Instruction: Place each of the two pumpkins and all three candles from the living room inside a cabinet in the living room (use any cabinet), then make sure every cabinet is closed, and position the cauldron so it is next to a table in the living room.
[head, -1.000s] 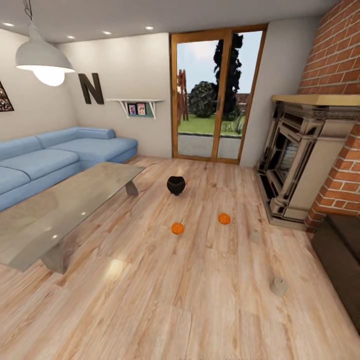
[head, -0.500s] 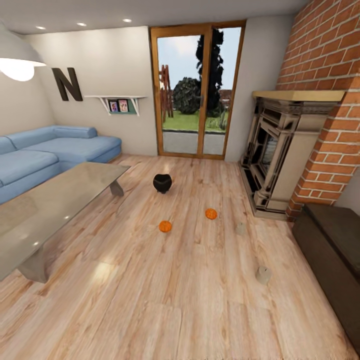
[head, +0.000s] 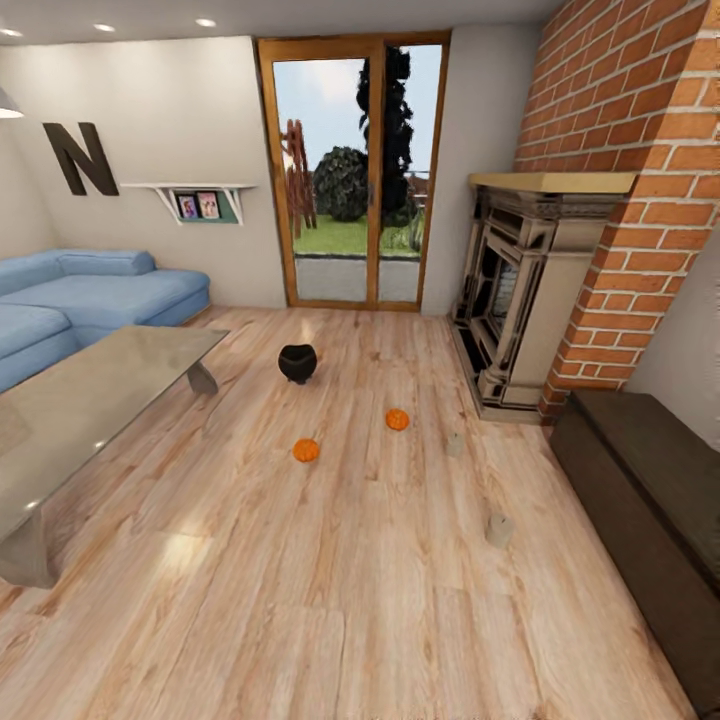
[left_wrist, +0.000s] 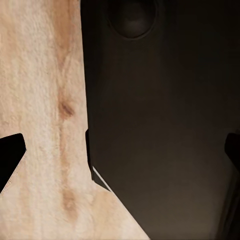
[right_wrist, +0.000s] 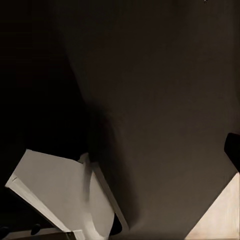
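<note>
Left gripper (left_wrist: 120, 152): fingertips at both frame edges, spread wide, nothing between, over wood floor (left_wrist: 40, 100) & dark robot body. Right gripper: one fingertip (right_wrist: 233, 147) visible, can't tell state. Head view: cauldron (head: 297, 362) on floor just past table (head: 90, 400) corner; two pumpkins (head: 306, 450) (head: 398, 419) nearer, apart; two candles (head: 455, 444) (head: 499, 529) toward closed cabinet (head: 650, 520) at right.
</note>
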